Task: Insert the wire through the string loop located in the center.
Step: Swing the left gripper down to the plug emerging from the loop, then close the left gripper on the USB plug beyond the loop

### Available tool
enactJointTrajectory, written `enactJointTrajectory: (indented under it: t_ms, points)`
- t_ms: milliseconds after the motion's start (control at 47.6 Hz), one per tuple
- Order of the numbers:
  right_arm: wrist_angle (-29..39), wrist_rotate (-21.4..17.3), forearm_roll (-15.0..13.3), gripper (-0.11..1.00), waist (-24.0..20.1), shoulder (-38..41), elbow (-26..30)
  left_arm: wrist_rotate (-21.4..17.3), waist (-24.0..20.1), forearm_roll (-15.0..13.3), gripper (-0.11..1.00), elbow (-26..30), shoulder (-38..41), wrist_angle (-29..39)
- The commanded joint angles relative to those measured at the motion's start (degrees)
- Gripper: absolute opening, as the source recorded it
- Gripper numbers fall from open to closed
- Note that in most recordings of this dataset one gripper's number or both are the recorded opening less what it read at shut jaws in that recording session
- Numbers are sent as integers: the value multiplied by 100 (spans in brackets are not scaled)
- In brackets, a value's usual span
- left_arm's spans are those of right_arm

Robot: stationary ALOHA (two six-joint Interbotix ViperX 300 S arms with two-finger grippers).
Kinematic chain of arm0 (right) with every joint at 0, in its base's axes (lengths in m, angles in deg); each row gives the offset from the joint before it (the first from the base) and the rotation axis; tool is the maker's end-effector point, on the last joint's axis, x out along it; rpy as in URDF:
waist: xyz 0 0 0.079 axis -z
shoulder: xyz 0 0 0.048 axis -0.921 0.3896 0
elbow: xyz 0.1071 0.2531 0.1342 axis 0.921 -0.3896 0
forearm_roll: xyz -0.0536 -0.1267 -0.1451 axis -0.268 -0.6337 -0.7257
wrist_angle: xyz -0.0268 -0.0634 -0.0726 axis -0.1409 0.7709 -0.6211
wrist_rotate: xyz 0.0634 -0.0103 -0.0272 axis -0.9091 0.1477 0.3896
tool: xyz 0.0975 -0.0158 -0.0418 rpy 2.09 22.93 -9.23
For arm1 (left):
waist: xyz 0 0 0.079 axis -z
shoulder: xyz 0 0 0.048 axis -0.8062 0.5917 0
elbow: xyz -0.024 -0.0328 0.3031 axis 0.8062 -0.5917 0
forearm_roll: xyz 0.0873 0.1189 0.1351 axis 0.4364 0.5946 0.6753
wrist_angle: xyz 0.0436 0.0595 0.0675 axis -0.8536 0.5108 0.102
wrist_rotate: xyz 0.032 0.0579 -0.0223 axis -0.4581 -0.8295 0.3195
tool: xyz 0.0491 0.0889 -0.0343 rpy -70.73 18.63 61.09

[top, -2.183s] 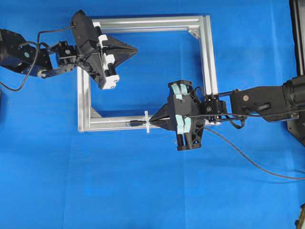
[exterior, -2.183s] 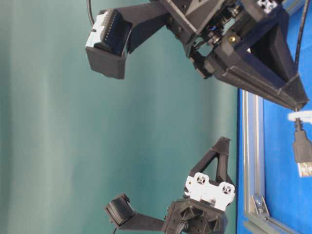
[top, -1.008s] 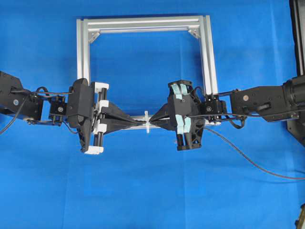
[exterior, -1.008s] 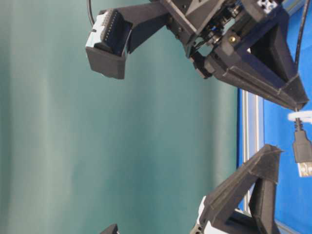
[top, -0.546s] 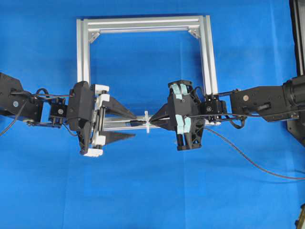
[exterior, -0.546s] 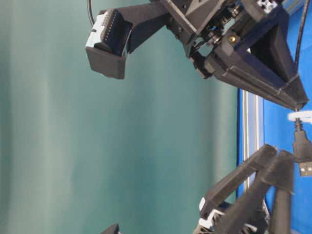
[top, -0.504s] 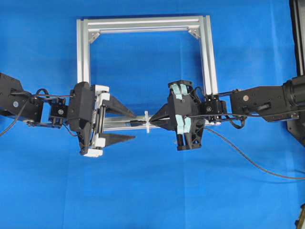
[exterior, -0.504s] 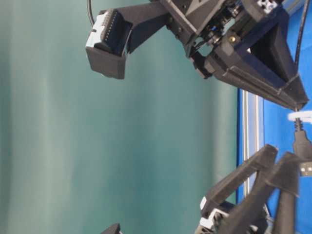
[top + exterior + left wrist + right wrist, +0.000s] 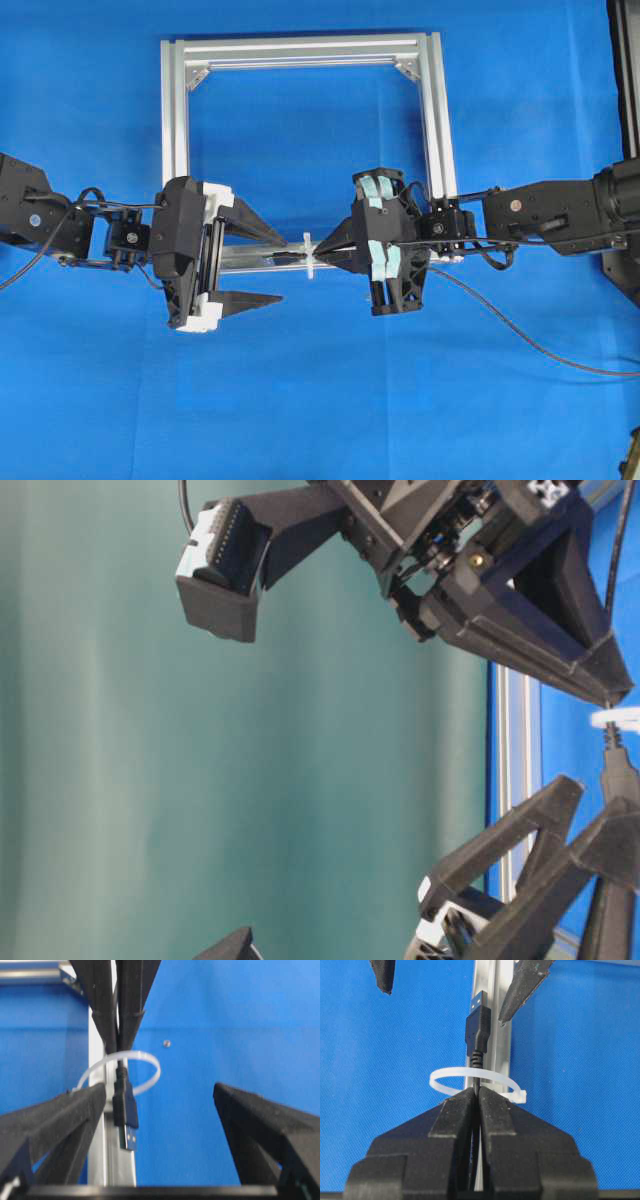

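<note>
Overhead view, contents as seen. Blue table cover (image 9: 300, 400). Square aluminium frame (image 9: 175, 120) lying flat on it. White string loop (image 9: 308, 256) on the frame's lower bar, near its middle.

Right gripper (image 9: 318, 256): fingers pressed together on the wire (image 9: 520, 335), tips just right of the loop. The wire trails off from this gripper across the cover to the right edge. Right wrist view: the wire (image 9: 476, 1067) passes through the string loop (image 9: 470, 1080); its plug end stands clear on the far side, over the bar.

Left gripper (image 9: 270, 268): fingers spread wide apart, holding nothing, one finger above the lower bar and one below it. Left wrist view: the plug (image 9: 125, 1115) hangs between the spread fingers (image 9: 55, 1115), nearer the left one; whether it touches is unclear.

Table-level view: both grippers at close range, plug largely hidden.
</note>
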Motion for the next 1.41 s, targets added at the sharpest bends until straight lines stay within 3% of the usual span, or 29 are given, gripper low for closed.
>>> enactJointTrajectory:
  t_ms: [0, 441, 1386]
  points:
    - [-53, 9, 0, -2, 18, -70, 97, 0, -26, 18, 92, 97, -88, -26]
    - [-88, 9, 0, -2, 18, -70, 88, 0, -176, 18, 91, 264, 404, -26]
    - [-79, 9, 0, -2, 18, -70, 88, 0, -185, 18, 91, 255, 396, -18]
